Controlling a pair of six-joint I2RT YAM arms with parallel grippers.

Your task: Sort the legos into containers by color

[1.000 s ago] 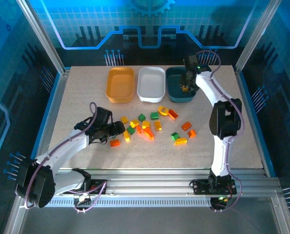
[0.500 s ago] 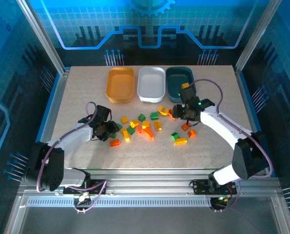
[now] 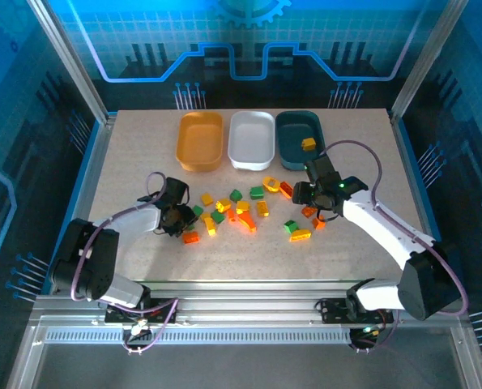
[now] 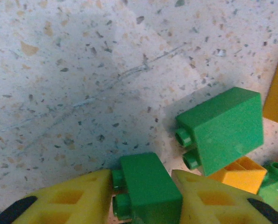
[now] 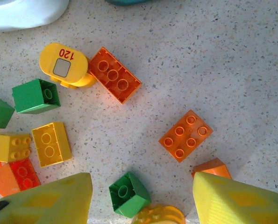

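green brick (image 4: pixel 148 184) pinched by the left gripper (image 4: pixel 146 198) low on the speckled surface (image 4: pixel 82 70), right gripper (image 5: pixel 143 203) spread wide above scattered legos (image 5: pixel 185 135), yellow brick (image 3: pixel 308 143) inside the dark teal tray (image 3: pixel 289 128), white tray (image 3: pixel 251 139) and orange-yellow tray (image 3: pixel 200 142) alongside

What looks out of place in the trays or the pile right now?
One yellow-orange brick sits in the dark teal tray, not the matching orange-yellow tray, a questionable color match. Otherwise the loose bricks just lie scattered, some tipped on their sides; nothing looks damaged.
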